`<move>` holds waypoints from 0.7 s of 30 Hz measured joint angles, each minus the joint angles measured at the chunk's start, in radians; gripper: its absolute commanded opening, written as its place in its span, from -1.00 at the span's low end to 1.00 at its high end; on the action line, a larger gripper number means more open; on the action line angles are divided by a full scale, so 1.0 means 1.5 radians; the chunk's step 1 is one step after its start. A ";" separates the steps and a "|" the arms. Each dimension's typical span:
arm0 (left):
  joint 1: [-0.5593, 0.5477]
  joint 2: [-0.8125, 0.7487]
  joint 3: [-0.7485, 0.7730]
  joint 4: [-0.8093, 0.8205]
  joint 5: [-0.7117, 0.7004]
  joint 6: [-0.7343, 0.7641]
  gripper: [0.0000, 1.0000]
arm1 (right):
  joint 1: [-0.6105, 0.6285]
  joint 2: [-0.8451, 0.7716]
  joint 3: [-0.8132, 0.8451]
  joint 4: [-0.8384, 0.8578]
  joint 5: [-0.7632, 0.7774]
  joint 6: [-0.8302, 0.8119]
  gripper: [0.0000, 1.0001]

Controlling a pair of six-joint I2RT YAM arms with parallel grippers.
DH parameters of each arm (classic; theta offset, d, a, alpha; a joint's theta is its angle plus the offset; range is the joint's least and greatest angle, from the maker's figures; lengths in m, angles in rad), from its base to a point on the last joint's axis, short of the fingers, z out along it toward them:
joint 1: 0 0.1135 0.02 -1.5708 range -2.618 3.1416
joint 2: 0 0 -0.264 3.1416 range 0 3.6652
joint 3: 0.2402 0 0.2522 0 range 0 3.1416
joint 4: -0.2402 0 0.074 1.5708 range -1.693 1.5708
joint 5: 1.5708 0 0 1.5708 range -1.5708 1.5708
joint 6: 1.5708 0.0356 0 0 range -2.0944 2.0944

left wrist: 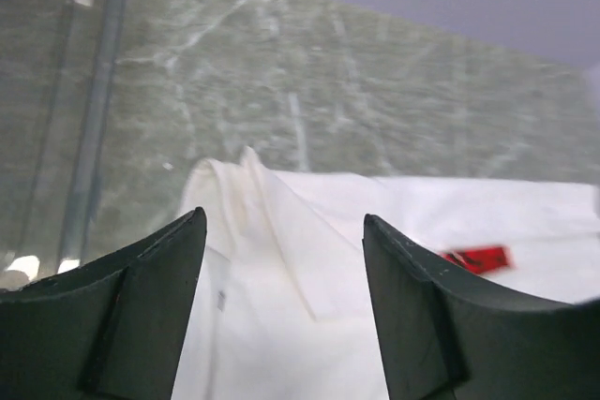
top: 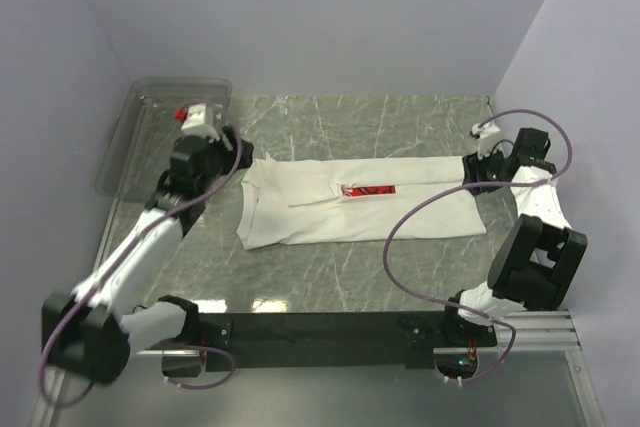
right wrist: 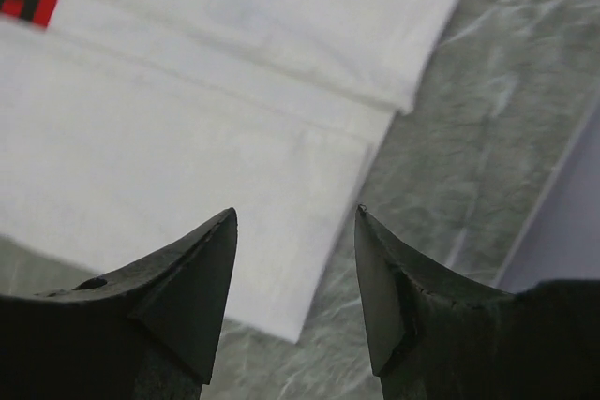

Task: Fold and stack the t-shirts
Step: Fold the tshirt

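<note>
One white t-shirt (top: 330, 212) lies flat on the marble table, folded lengthwise into a long band, with a strip of its red print (top: 370, 190) showing at the fold. My left gripper (top: 233, 159) hangs over the shirt's left end, open, with nothing between its fingers. In the left wrist view the left gripper (left wrist: 283, 217) frames the rumpled white t-shirt (left wrist: 281, 316). My right gripper (top: 476, 171) is at the shirt's right end. In the right wrist view the right gripper (right wrist: 294, 213) stands open and empty above the corner of the t-shirt (right wrist: 187, 138).
A clear plastic bin (top: 160, 127) stands at the back left, just behind the left arm; its wall (left wrist: 66, 91) shows in the left wrist view. Walls close in the table on the left, back and right. Bare marble (top: 380, 127) lies behind the shirt.
</note>
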 measured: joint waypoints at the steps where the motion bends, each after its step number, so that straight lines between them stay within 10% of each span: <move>1: -0.001 -0.048 -0.023 -0.009 0.012 -0.013 0.52 | 0.000 -0.010 -0.010 -0.020 -0.009 -0.023 0.21; 9: -0.003 -0.345 -0.271 -0.130 0.119 -0.157 0.34 | -0.062 -0.032 -0.111 -0.143 -0.028 -0.125 0.20; 21: -0.012 -0.182 -0.322 -0.186 0.131 -0.250 0.23 | -0.122 -0.022 -0.117 -0.157 -0.028 -0.137 0.20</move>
